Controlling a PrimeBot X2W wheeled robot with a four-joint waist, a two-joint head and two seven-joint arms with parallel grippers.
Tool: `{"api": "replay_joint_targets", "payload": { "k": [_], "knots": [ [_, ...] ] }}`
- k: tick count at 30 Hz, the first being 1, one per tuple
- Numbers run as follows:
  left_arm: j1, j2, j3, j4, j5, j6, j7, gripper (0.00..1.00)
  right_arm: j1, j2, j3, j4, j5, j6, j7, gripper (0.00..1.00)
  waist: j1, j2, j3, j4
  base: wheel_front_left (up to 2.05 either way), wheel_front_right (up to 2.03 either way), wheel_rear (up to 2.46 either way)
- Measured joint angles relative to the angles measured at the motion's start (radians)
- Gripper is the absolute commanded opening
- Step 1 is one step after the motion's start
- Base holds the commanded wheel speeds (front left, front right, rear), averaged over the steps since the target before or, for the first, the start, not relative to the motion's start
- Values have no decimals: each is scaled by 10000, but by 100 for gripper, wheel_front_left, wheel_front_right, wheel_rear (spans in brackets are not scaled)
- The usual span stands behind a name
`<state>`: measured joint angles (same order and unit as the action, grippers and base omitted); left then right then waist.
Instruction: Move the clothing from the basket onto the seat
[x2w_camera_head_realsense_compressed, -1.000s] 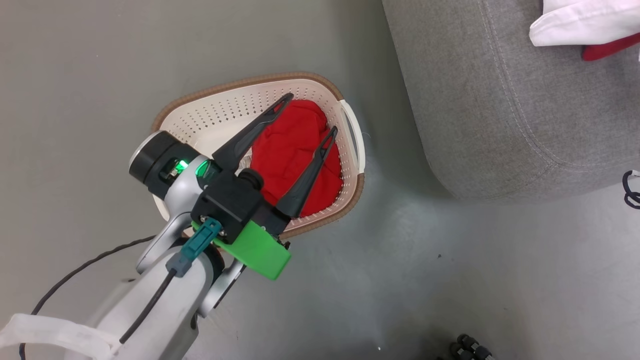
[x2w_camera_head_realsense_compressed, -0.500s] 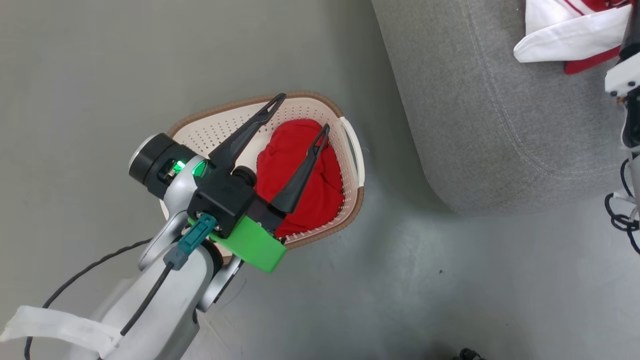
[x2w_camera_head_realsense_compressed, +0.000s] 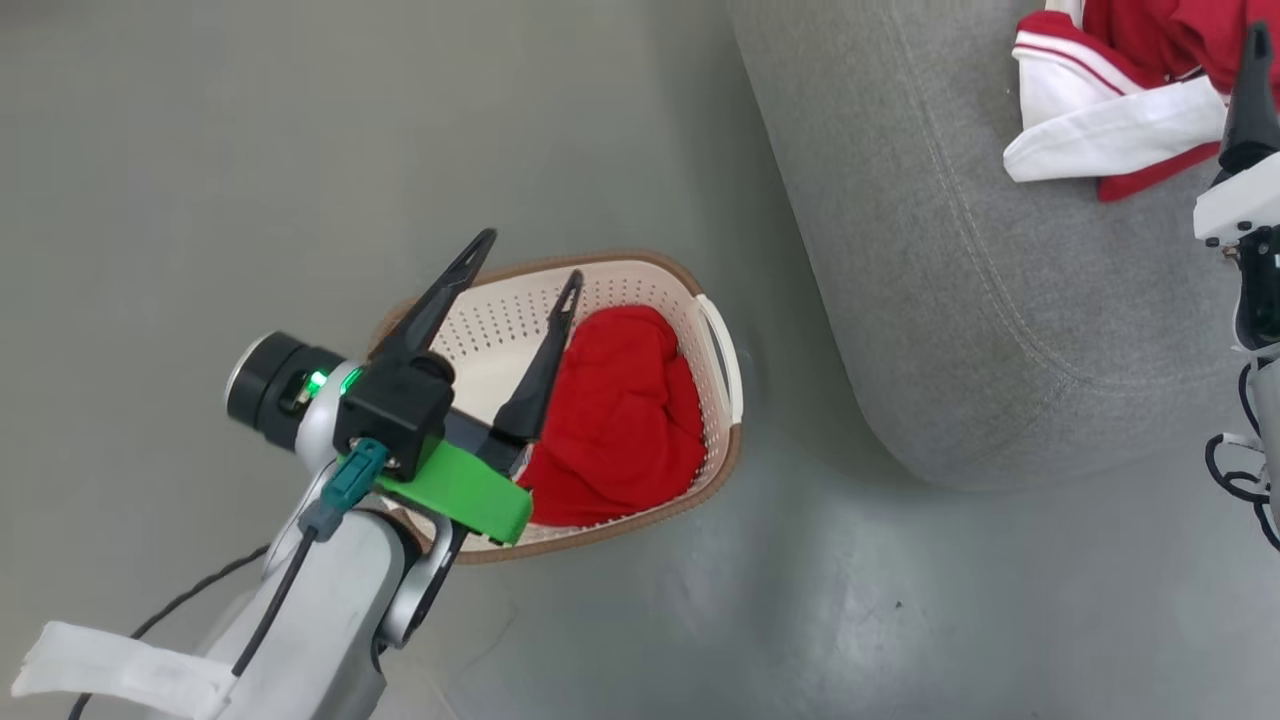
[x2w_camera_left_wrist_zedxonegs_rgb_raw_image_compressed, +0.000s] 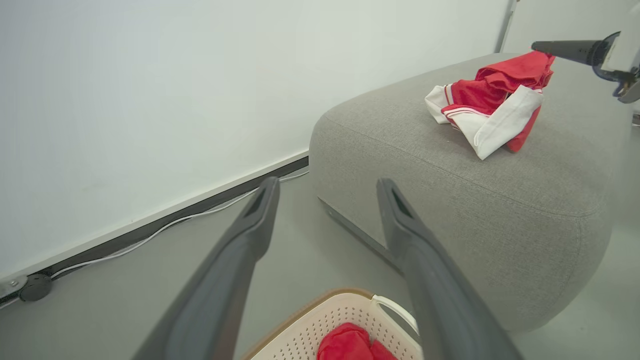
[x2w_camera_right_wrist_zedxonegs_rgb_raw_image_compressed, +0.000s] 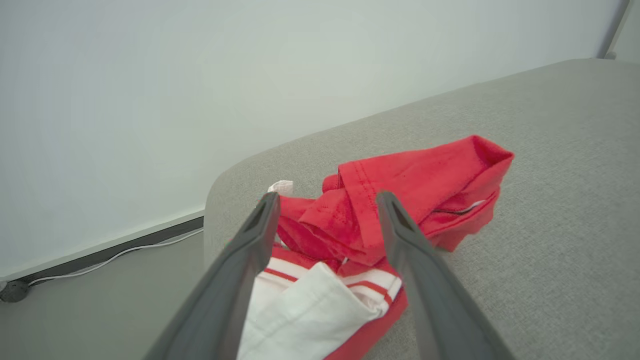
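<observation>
1. Clothing (x2w_camera_head_realsense_compressed: 1100, 130) in red and white lies crumpled on the largest thing we see, the grey seat (x2w_camera_head_realsense_compressed: 950, 300), whose rounded corner stands near the basket without touching it.
2. Next in size, the basket (x2w_camera_head_realsense_compressed: 620, 290) stands on the floor (x2w_camera_head_realsense_compressed: 200, 150) beside that corner, its white handle facing the seat.
3. Inside the basket we see a bunched red garment (x2w_camera_head_realsense_compressed: 620, 430) filling the half nearer the seat; the other half shows bare cream plastic.
4. The left jaws hang above the basket, spread wide and holding nothing. In the head view one finger crosses the red garment's edge and the other reaches past the rim.
5. The right jaws are parted above the seat. In the right wrist view we see the red-and-white clothing between the two fingers, and we cannot tell whether they touch it.
</observation>
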<state>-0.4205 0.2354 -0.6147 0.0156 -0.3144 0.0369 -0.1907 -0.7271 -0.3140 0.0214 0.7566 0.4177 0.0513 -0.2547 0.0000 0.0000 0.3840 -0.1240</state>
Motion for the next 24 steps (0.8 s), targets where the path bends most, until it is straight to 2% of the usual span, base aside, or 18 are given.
{"api": "replay_joint_targets", "payload": {
  "k": [6, 12, 24],
  "knots": [
    [604, -199, 619, 368, -566, 414, -188, 100, 517, 378, 259, -1147, -443, 121, 0, 100, 0, 0, -571, 214, 0, 0, 0],
    [1137, -408, 1135, 552, -974, 604, -301, 100, 1126, 631, 546, -1891, -719, 219, 0, 100, 0, 0, -1031, 428, 0, 0, 0],
    [2115, -491, 2038, 953, -1133, 706, -403, 100, 2844, 1373, 1325, -2915, -1172, 324, 0, 100, 0, 0, -2006, 983, 0, 0, 0]
  ]
}}
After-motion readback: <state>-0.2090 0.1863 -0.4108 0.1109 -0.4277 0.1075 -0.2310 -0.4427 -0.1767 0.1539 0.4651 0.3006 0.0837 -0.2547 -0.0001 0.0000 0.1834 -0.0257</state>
